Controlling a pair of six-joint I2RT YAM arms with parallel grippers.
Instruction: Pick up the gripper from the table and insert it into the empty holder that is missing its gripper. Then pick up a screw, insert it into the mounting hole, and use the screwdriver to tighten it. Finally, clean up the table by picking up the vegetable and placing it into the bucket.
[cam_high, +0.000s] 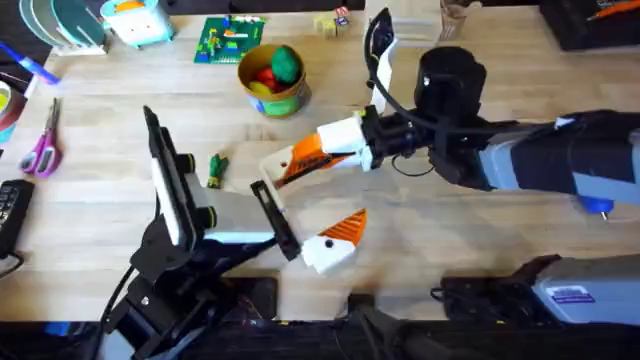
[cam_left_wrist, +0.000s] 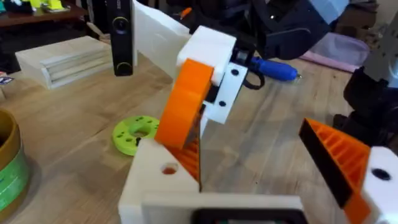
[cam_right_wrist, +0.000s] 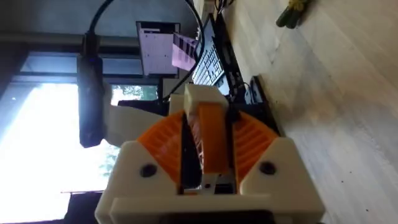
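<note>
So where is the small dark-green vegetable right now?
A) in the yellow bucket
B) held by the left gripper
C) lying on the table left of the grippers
C: the vegetable lies on the bare table, apart from the bucket.

One bucket (cam_high: 272, 82), one vegetable (cam_high: 217, 168)

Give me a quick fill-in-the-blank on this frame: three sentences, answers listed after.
1. The right end effector is shut on the ___ gripper.
2. The vegetable lies on the ___, outside the bucket.
3. The scissors have ___ handles.
Missing words: orange; table; pink.
</note>
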